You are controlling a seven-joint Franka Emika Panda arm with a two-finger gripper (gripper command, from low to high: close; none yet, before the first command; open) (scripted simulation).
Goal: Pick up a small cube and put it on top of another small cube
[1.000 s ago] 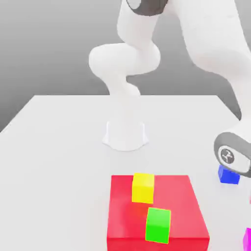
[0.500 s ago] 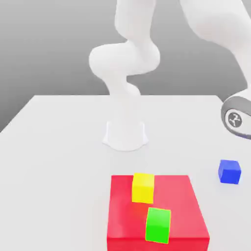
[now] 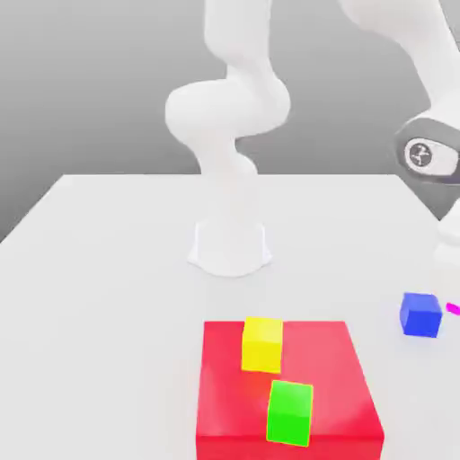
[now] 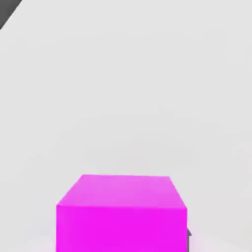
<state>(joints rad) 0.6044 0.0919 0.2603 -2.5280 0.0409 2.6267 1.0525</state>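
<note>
Two small cubes close together at the exterior view's right edge: the blue cube point(image 3: 420, 314) resting on the white desk point(image 3: 108, 269), and just beside it, toward the frame edge, a thin sliver of the magenta cube point(image 3: 454, 308), cut off by the frame. Hard to tell there whether touching the blue cube or slightly apart. Seen large and close in the hand view, magenta cube point(image 4: 121, 214) squarely aligned, one flat face toward the camera, top face receding, edges level and not tilted; equal sides, so no long axis to speak of. Bare pale desk point(image 4: 128, 88) beyond it, with a dark corner at the far edge. End effector point(image 3: 449, 256) low at the exterior view's right, below the grey wrist joint; apart or clamped on the magenta cube, cannot tell. Nearer the front of the desk, a flat red block point(image 3: 332, 377) carrying a yellow cube point(image 3: 262, 344) and a green cube point(image 3: 289, 412), well apart from the blue cube. Plenty of open desk on the exterior view's left and around the arm's base point(image 3: 230, 248); little room visible to the right of the blue cube before the frame edge.
</note>
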